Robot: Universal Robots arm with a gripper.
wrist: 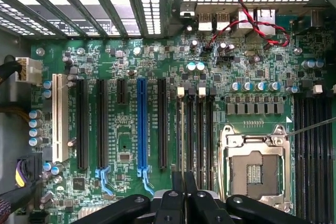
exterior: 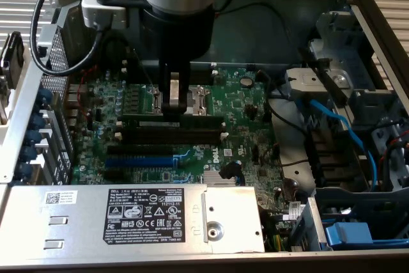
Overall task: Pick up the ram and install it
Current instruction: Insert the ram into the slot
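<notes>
The ram (exterior: 144,118) is a long, thin, dark-green stick standing on edge along the long black memory slots (exterior: 166,137) in front of the CPU socket on the green motherboard. My gripper (exterior: 174,103) comes straight down onto its middle and is shut on it. From the wrist the ram (wrist: 183,140) appears edge-on as a thin line running from between my black fingers (wrist: 184,182) up to a white end clip (wrist: 181,92). Whether the ram is seated in the slot or just above it, I cannot tell.
The CPU socket (wrist: 254,169) with its metal frame lies right beside the slots. A blue slot (exterior: 137,160) sits nearer the grey labelled metal box (exterior: 153,218). Blue cables (exterior: 339,126) and drive bays fill the exterior view's right. Red and black wires (wrist: 247,24) run near the rear ports.
</notes>
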